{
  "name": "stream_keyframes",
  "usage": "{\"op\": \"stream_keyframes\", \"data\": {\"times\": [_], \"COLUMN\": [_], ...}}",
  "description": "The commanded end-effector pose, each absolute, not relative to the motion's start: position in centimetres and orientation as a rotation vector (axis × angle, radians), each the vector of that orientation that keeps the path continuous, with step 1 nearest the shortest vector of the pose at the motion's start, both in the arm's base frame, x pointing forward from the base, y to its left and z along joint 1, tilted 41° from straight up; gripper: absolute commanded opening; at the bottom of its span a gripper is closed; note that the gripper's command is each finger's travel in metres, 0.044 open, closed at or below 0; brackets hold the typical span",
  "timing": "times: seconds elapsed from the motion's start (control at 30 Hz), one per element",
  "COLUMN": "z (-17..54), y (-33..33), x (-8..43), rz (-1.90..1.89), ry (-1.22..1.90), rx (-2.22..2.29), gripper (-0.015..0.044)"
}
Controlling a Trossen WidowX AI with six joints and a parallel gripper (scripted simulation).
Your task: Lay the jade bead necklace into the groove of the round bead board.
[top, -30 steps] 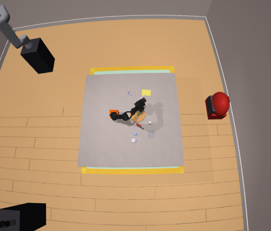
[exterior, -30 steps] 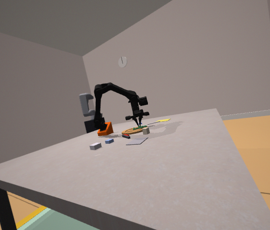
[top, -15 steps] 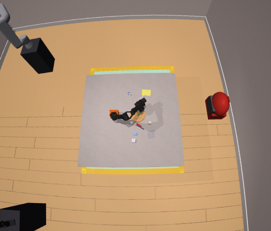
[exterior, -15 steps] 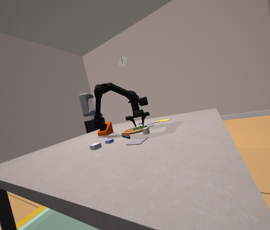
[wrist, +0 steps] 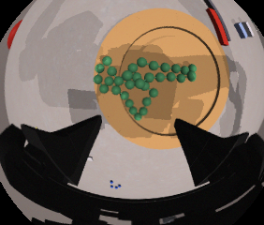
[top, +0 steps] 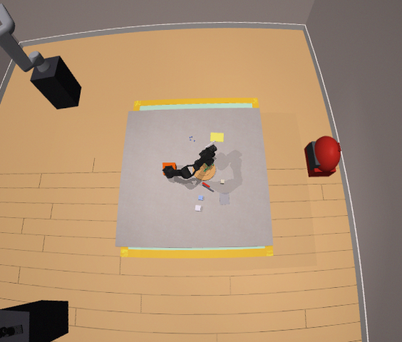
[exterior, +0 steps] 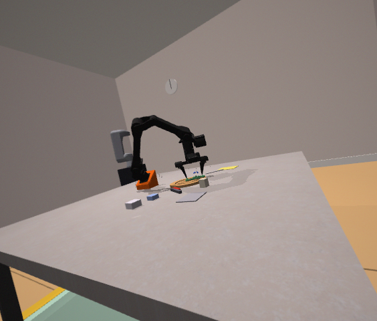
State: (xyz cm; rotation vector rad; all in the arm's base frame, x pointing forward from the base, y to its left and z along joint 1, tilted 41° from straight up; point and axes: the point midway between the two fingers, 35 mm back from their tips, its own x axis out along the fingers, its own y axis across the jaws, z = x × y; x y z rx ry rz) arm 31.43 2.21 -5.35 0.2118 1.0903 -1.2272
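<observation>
Grey walls are surrounding the wooden floor (top: 175, 294) (exterior: 354, 235), and a round clock (exterior: 171, 86) is hanging above the far side of the worktop (top: 150, 221) (exterior: 216, 241) (wrist: 24, 70). From where I am standing, I am seeing the black arm (top: 185, 172) (exterior: 168, 125) rising from an orange base (top: 169, 164) (exterior: 152, 179) and bending down over the round bead board (top: 204, 174) (exterior: 178, 183) (wrist: 165, 117). Its hand (top: 209, 162) (exterior: 194, 175) (wrist: 139, 120) is pointing downward and standing almost fully open, and it is holding nothing between its two fingers.

The jade bead necklace (top: 207, 168) (exterior: 195, 178) (wrist: 139, 83) is lying on the board in a crumpled shape. One part is reaching inside the circle of the groove (wrist: 219, 81), another part is crossing its line, and some beads are resting close to the rim of the board. So the necklace is not following the groove.

Near the board, a beige block (top: 222, 181) (exterior: 203, 182) and a slim red-and-dark object (top: 206, 184) (exterior: 175, 189) (wrist: 217, 26) are sitting. A blue block (top: 200, 197) (exterior: 152, 196) and a white block (top: 197, 208) (exterior: 133, 204) are standing farther out, near each other, while a yellow sheet (top: 217, 137) (exterior: 228, 168) is lying flat on another side.
</observation>
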Motion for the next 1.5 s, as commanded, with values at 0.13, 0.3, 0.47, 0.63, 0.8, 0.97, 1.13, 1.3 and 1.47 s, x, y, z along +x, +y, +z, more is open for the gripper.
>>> {"op": "stream_keyframes", "data": {"times": [0.13, 0.3, 0.47, 0.63, 0.8, 0.97, 1.13, 1.3, 1.47], "z": [-5.3, -5.3, -2.6, -1.4, -1.7, -2.1, -2.3, -2.9, -3.5], "y": [2.3, 2.3, 2.6, 2.6, 2.4, 2.2, 1.9, 1.4, 0.8], "x": [31.5, 31.5, 32.1, 32.3, 32.3, 32.5, 32.5, 32.4, 32.3], "rz": [-1.227, -1.227, -1.376, -1.435, -1.435, -1.431, -1.431, -1.432, -1.434], "ry": [1.088, 1.088, 0.916, 0.838, 0.838, 0.835, 0.835, 0.836, 0.836], "rx": [0.220, 0.220, 0.430, 0.519, 0.519, 0.530, 0.529, 0.526, 0.523], "gripper": [0.0440, 0.0440, 0.0309, 0.0177, 0.0120, 0.0120, 0.0120, 0.0120, 0.0120]}}
